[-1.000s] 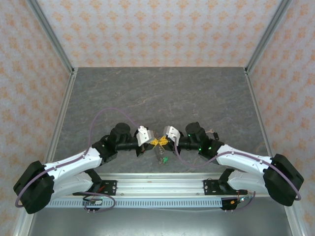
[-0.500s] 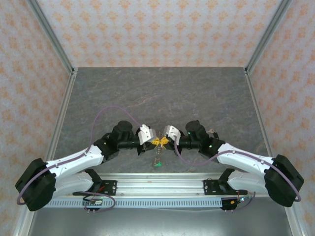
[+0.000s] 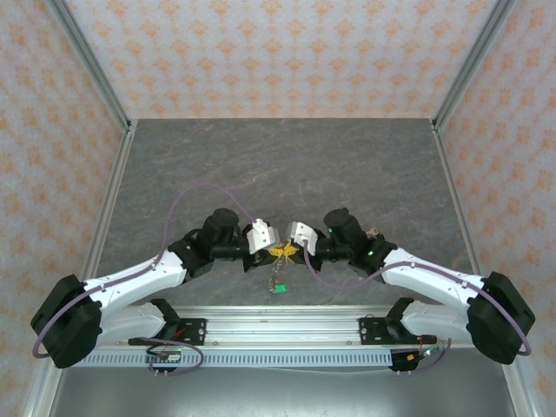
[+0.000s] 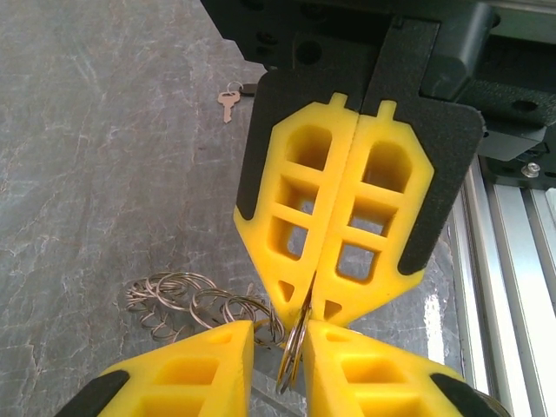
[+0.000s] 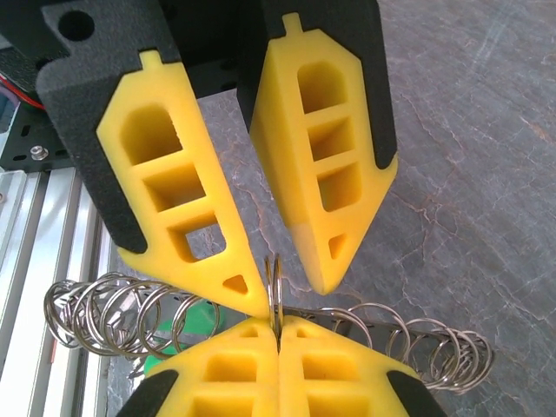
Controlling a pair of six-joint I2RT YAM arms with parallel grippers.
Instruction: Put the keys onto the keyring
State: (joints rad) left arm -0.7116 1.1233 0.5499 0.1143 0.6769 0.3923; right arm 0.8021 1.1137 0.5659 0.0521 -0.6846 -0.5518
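Note:
My two grippers meet tip to tip above the table's near edge. The right gripper [image 5: 278, 326] [image 3: 287, 252] is shut on a thin silver split keyring [image 5: 274, 282] [image 4: 294, 365], which stands on edge. My left gripper [image 4: 278, 334] [image 3: 273, 251] is open, and its yellow fingers [image 5: 200, 261] straddle that same ring. One finger touches the ring and the other stays apart. A chain of linked silver rings [image 5: 113, 313] [image 4: 191, 304] hangs from the keyring. A green-headed key [image 5: 198, 320] [image 3: 280, 289] dangles at the end of the chain. A small gold key [image 4: 228, 102] lies loose on the table.
The aluminium rail [image 3: 278, 323] with both arm bases runs just below the grippers. Purple cables [image 3: 195, 195] loop over the arms. The grey stone-patterned tabletop [image 3: 287, 165] stretches back to patterned walls.
Both grippers have stayed practically in place, still tip to tip. The hanging chain and green key have swung a little left.

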